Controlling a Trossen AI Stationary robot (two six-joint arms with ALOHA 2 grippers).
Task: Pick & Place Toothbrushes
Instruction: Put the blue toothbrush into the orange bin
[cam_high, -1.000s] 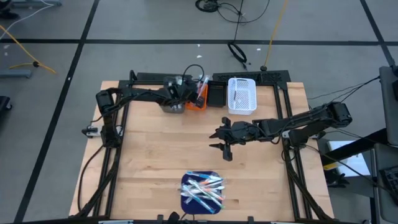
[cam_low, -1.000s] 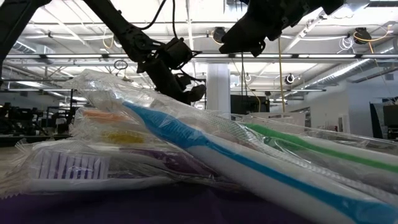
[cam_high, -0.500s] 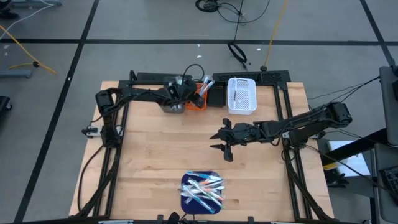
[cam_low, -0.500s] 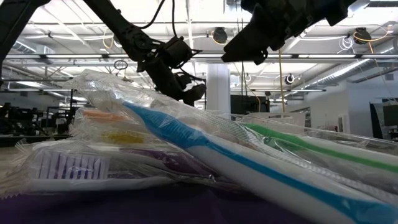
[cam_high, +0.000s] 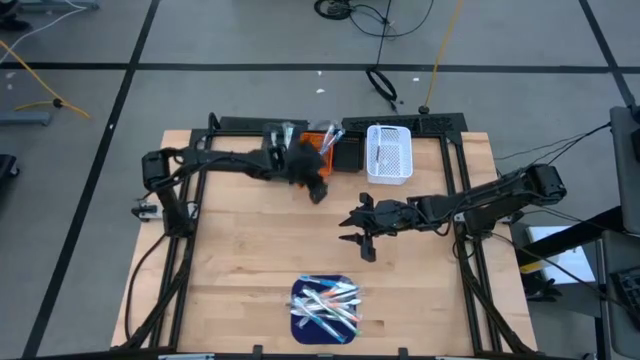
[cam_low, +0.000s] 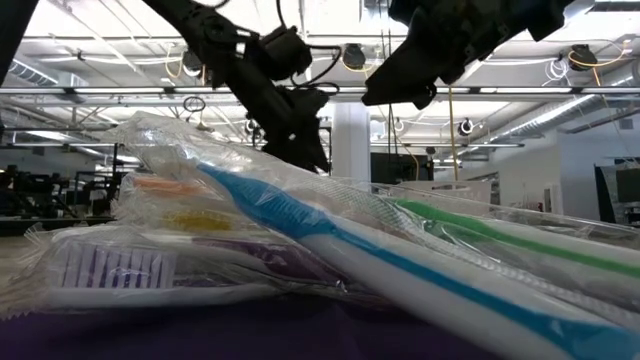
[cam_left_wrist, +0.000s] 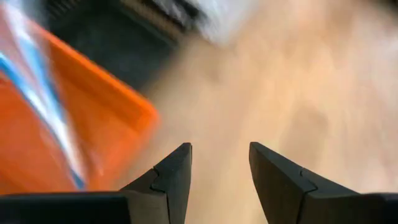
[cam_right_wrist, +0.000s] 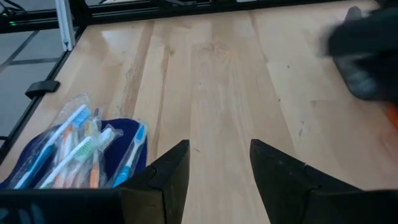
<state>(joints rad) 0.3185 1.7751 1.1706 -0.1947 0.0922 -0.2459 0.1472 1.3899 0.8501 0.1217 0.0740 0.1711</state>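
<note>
Wooden table (cam_high: 250, 250), orange bin (cam_high: 322, 152) (toothbrush (cam_left_wrist: 46, 112) inside) — mat (cam_right_wrist: 121, 158)

**Wooden table and its load**

The wooden table (cam_high: 240, 250) is carrying a dark blue mat (cam_high: 300, 318) at its near edge, while orange (cam_high: 318, 143), black (cam_high: 349, 152) and white (cam_high: 389, 153) bins are sitting along its far edge.

The left hand (cam_left_wrist: 219, 180) shows two dark fingers (cam_left_wrist: 174, 177) spread apart with nothing between them, above the light wooden counter (cam_left_wrist: 298, 87). Beside them sits an orange plastic bin (cam_left_wrist: 93, 118) holding a blue-and-white wrapped toothbrush (cam_left_wrist: 43, 106); a black bin (cam_left_wrist: 118, 40) lies beyond.
</note>
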